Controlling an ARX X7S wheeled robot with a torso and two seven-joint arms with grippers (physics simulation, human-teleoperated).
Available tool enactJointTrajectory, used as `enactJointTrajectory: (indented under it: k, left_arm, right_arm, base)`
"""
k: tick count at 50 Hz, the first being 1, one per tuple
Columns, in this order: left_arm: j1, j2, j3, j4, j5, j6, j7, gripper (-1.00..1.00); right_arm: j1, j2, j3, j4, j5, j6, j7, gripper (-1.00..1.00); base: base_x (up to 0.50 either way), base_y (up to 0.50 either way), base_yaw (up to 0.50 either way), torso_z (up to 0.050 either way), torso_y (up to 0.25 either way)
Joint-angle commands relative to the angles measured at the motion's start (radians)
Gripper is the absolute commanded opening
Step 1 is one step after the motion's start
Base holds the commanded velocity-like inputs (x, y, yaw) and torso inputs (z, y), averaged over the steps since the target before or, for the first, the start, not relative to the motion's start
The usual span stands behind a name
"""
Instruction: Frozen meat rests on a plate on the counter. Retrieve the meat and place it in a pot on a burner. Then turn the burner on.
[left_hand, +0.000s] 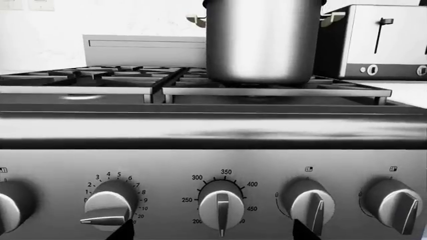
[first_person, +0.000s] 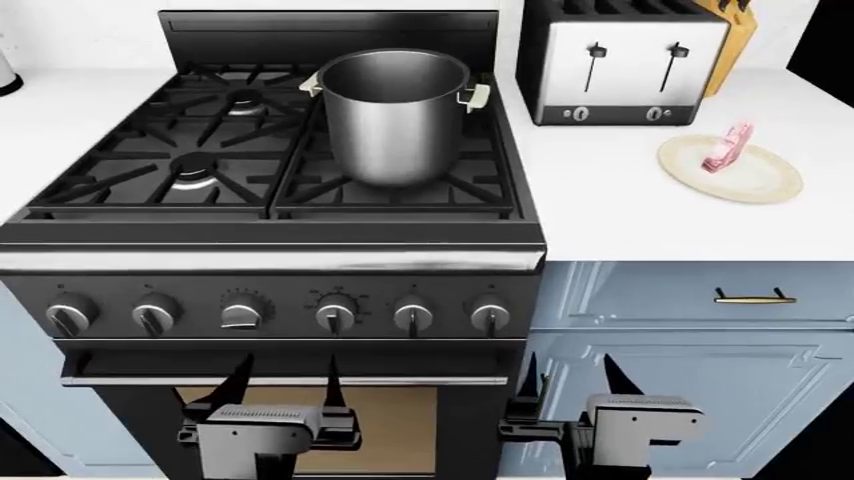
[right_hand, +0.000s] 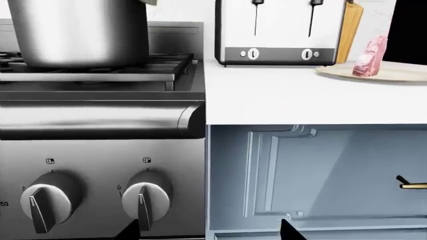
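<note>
Meat: the frozen meat (first_person: 727, 149) stands on the plate (first_person: 761, 178), on the counter (first_person: 641, 215) right of the stove, untouched.
Pot: the pot (first_person: 395, 115) waits on the right front grate, ready to receive it.
Left gripper (first_person: 282, 377): spread open, empty, level with the oven door.
Right gripper (first_person: 574, 375): likewise open, holding nothing, low before the blue cabinet, probably poised to reach upward.
</note>
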Motion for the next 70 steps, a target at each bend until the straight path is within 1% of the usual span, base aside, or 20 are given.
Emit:
enactJointTrajectory:
  k: [1, 9, 23, 28, 30, 33, 37, 45, 48, 53, 60, 66, 70]
  left_arm:
    - [0.000, -0.013, 0.013, -0.002, -0.018, 0.008, -0.010, 1.00]
    - [-0.004, -0.017, 0.019, -0.003, -0.018, -0.004, -0.030, 1.00]
    - [-0.002, -0.032, 0.036, 0.016, -0.030, -0.006, -0.038, 1.00]
    - [-0.004, -0.043, 0.051, 0.070, -0.005, -0.021, -0.052, 1.00]
    - [-0.013, -0.047, 0.059, 0.114, 0.024, -0.052, -0.071, 1.00]
    - [-0.026, -0.051, 0.064, 0.173, 0.030, -0.093, -0.080, 1.00]
    - [-0.069, -0.055, 0.064, 0.257, 0.024, -0.194, -0.090, 1.00]
    - [-0.211, -0.054, 0.070, 0.431, -0.001, -0.470, -0.106, 1.00]
    - [-0.259, -0.054, 0.062, 0.457, -0.013, -0.533, -0.111, 1.00]
    - [-0.315, -0.057, 0.038, 0.489, -0.023, -0.600, -0.130, 1.00]
    - [-0.429, -0.065, 0.063, 0.530, -0.001, -0.718, -0.152, 1.00]
    - [-0.460, -0.059, 0.073, 0.491, -0.017, -0.720, -0.141, 1.00]
    - [-0.469, -0.059, 0.059, 0.491, -0.035, -0.725, -0.137, 1.00]
  right_arm:
    - [0.000, 0.014, -0.017, -0.007, 0.011, 0.003, 0.017, 1.00]
    - [-0.001, 0.022, -0.027, -0.019, 0.014, 0.011, 0.032, 1.00]
    - [-0.006, 0.042, -0.050, -0.047, 0.024, 0.008, 0.033, 1.00]
    - [-0.015, 0.048, -0.056, -0.106, 0.031, 0.024, 0.036, 1.00]
    - [-0.020, 0.052, -0.054, -0.167, 0.038, 0.051, 0.044, 1.00]
    - [-0.025, 0.060, -0.052, -0.249, 0.047, 0.091, 0.053, 1.00]
    - [-0.005, 0.066, -0.059, -0.343, 0.056, 0.159, 0.059, 1.00]
    - [0.122, 0.074, -0.085, -0.526, 0.080, 0.372, 0.072, 1.00]
    - [0.175, 0.075, -0.094, -0.575, 0.091, 0.443, 0.073, 1.00]
    - [0.256, 0.070, -0.096, -0.618, 0.113, 0.547, 0.082, 1.00]
    - [0.335, 0.063, -0.091, -0.650, 0.131, 0.620, 0.097, 1.00]
    - [0.367, 0.061, -0.100, -0.646, 0.119, 0.627, 0.115, 1.00]
    - [0.395, 0.061, -0.098, -0.645, 0.119, 0.642, 0.123, 1.00]
  base:
    - [0.00, 0.00, 0.00, 0.050, 0.000]
    - [0.00, 0.00, 0.00, 0.050, 0.000]
    - [0.00, 0.00, 0.00, 0.000, 0.000]
    - [0.00, 0.00, 0.00, 0.000, 0.000]
    - [0.00, 0.00, 0.00, 0.000, 0.000]
    - [0.00, 0.00, 0.00, 0.000, 0.000]
    - [0.00, 0.00, 0.00, 0.000, 0.000]
    - [0.00, 0.00, 0.00, 0.000, 0.000]
    - [0.00, 0.00, 0.00, 0.000, 0.000]
    - [0.00, 0.00, 0.00, 0.000, 0.000]
    - [0.00, 0.00, 0.00, 0.000, 0.000]
    - [0.00, 0.00, 0.00, 0.000, 0.000]
    - [0.00, 0.00, 0.00, 0.000, 0.000]
